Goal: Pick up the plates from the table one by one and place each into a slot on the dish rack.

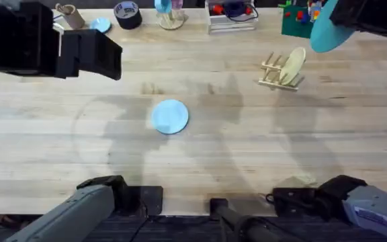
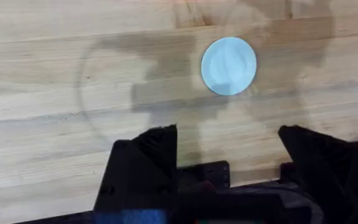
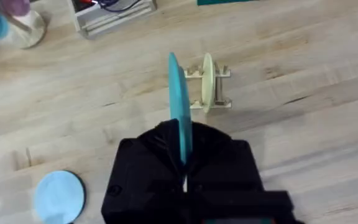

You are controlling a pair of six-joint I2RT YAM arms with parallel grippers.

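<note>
Worktop: pale wooden planks. Left hand hangs above it with fingers spread, holding nothing; the sky-blue plate lies flat at mid-worktop, well apart from that hand. Right hand pinches the teal plate on edge, raised above the worktop near the dish rack. A cream plate stands in a rack slot.

**Back-edge clutter**

Along the far side there's a black tape roll, a clear tray with red and blue bits in it, a green board, and a stand holding blue and pink cups
</note>
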